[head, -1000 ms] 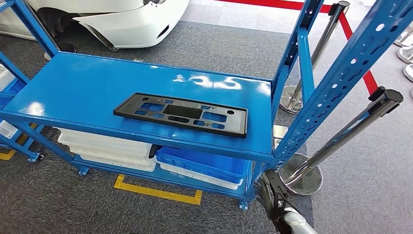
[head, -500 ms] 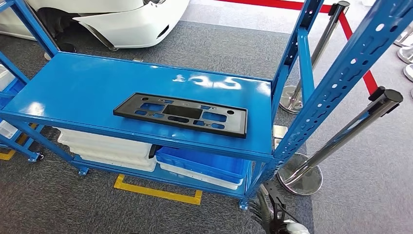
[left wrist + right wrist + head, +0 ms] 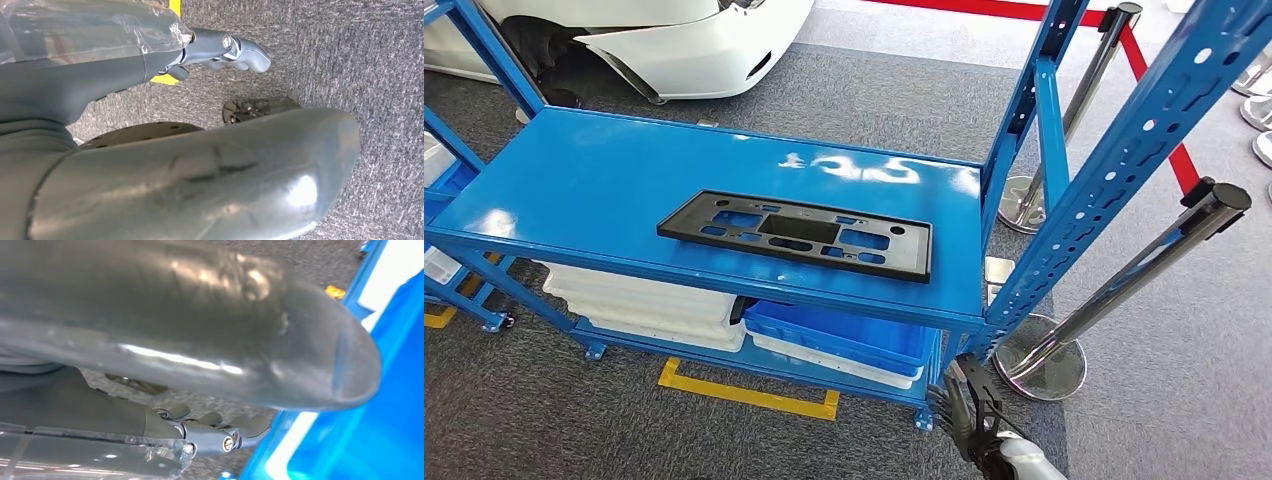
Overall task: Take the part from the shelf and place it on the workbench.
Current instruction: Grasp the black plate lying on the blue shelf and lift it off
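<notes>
Part, a flat black rectangular plastic frame pierced with cut-outs, lies flat on the top board of the blue metal shelf, up and well apart from the right hand, touched by no fingers

Right hand first: in the head view its dark fingers point up beside the shelf's front right leg, down near the floor, spread a little with nothing between them. In the right wrist view the thick grey thumb stretches across the frame and the darker fingers lie straight and slightly apart, holding nothing; just past the fingertips stands a blue plastic bin with a white edge under it

Left hand: in the left wrist view its grey thumb is extended and its darker fingers lie out straight over grey carpet, bare of any load; a strip of yellow floor tape shows close behind those fingers

Outward from the right fingers in the head view: blue and white plastic bins sit stacked on the lower board, just beside the fingers. A chrome stanchion post leans on its round base near the hand's other side. Yellow tape marks the carpet in front of the shelf. Beyond the shelf stands a white car body, and a red barrier belt runs past the far upright
</notes>
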